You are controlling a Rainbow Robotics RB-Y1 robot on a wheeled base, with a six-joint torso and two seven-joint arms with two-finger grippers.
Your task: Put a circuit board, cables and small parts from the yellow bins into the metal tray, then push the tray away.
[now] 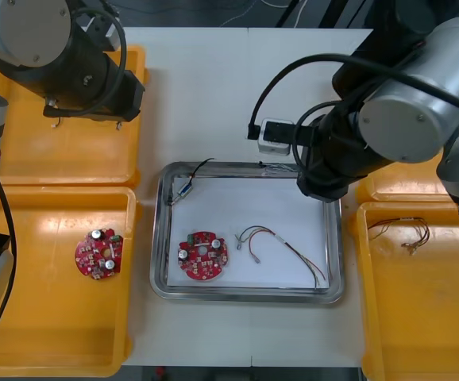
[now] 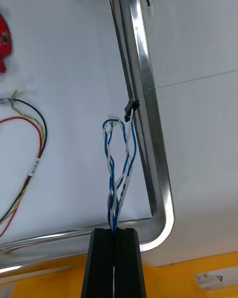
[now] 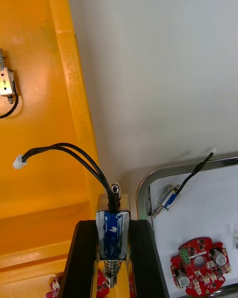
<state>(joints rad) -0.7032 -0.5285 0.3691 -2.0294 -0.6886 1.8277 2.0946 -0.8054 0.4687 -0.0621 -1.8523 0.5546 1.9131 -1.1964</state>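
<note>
Cable, twisted blue and white, hangs pinched in the right end effector over a corner of the metal tray, probably for release. The left end effector clamps a small metal part above a yellow bin, likely tray-bound.

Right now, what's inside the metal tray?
A red circuit board, a red and yellow cable, a small metal part, plus a blue and white cable in the right gripper at one corner. From the front, the right arm covers that corner.

A light table spans the scene, a faint seam running across its top. Beyond its far edge lies dark floor with thin cords.
</note>
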